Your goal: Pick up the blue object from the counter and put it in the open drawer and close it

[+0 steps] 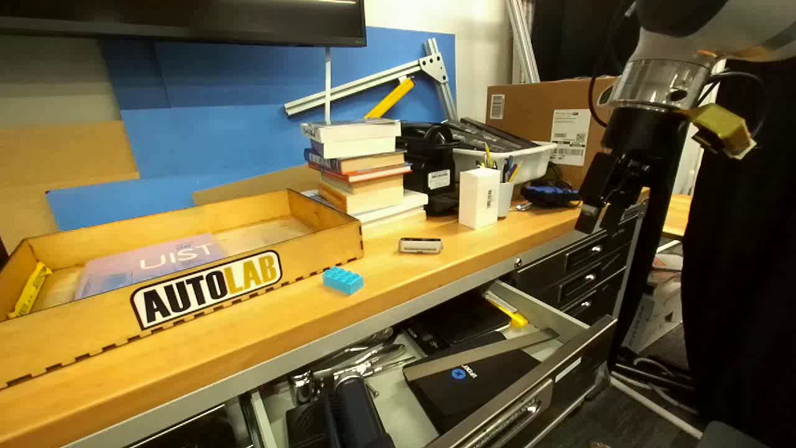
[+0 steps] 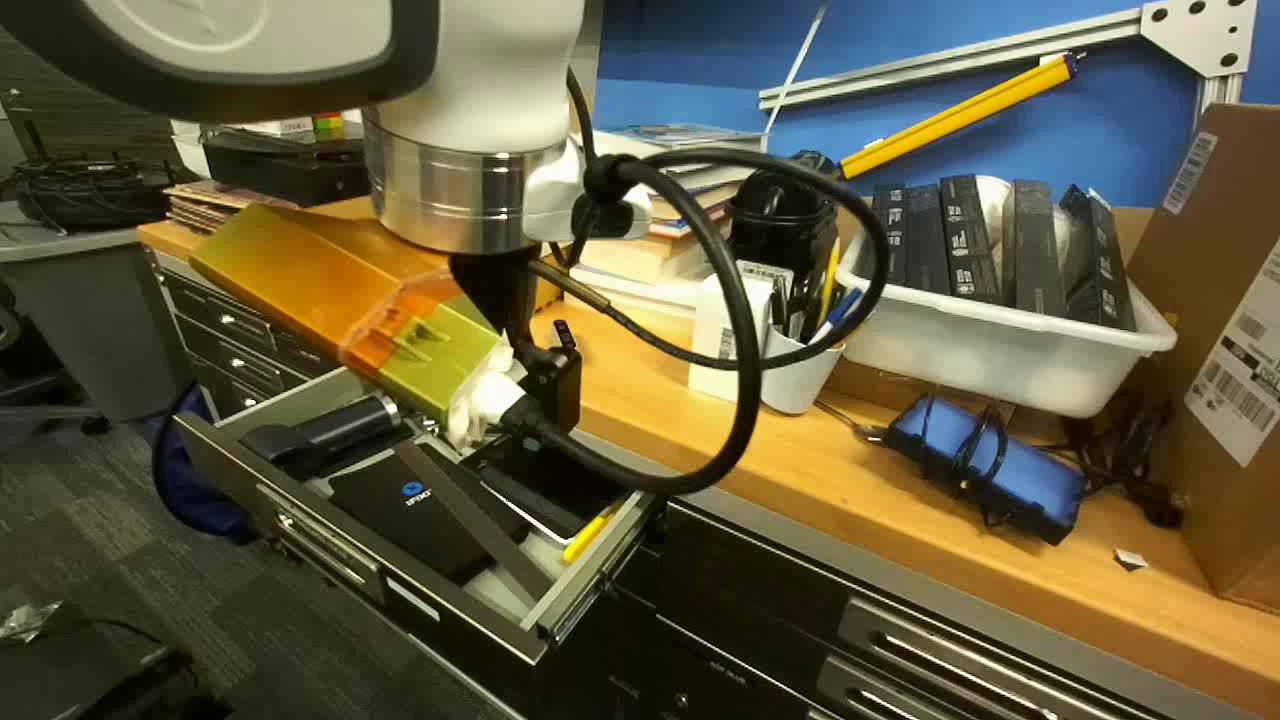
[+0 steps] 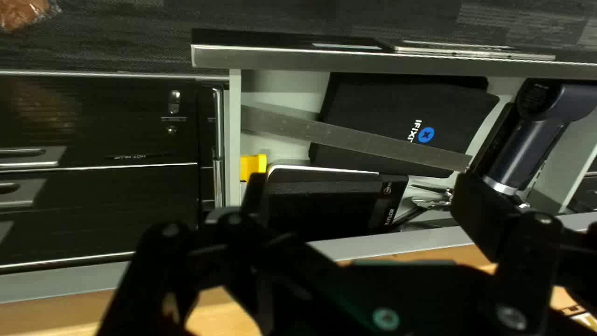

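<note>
The blue block (image 1: 343, 280), probably light, rigid and slightly slippery, lay on the tabletop (image 1: 404, 277), just nearward of the wooden tray (image 1: 320, 252); its opposed sides appeared the best hold. The arm (image 1: 690, 50) hung well to the right, its pincer (image 3: 366, 200) released and pointing down toward the open drawer (image 3: 350, 63).

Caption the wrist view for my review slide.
Open gripper facing the open drawer, where a metal strip lies across a black iFixit case.

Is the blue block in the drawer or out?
Out: an exterior view shows the block resting on the counter, not in the open drawer.
</note>
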Controlling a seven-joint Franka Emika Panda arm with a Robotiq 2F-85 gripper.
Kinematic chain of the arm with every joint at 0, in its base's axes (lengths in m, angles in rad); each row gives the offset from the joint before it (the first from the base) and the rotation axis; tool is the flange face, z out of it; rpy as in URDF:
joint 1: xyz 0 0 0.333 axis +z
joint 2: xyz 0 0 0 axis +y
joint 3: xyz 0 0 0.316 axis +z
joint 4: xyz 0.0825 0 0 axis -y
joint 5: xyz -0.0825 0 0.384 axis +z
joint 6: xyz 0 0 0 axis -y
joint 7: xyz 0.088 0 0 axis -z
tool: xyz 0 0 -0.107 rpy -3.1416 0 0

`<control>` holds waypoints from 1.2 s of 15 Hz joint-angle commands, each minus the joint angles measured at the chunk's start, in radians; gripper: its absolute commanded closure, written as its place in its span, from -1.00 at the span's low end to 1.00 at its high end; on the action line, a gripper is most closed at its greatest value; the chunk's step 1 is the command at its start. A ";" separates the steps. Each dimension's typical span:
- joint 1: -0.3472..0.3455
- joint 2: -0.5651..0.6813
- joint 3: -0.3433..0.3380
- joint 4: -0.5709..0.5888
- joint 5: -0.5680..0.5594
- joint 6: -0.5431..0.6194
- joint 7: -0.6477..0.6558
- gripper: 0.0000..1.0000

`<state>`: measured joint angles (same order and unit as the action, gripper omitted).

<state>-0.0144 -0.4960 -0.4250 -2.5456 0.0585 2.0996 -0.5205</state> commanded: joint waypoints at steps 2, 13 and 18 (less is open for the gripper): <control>-0.035 0.006 0.033 0.008 0.020 -0.003 -0.016 -1.00; 0.001 0.266 0.377 0.304 -0.157 -0.190 0.415 -1.00; 0.055 0.491 0.478 0.531 -0.255 -0.260 0.413 -1.00</control>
<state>0.0193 -0.1551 0.0243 -2.1838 -0.1358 1.8984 -0.1008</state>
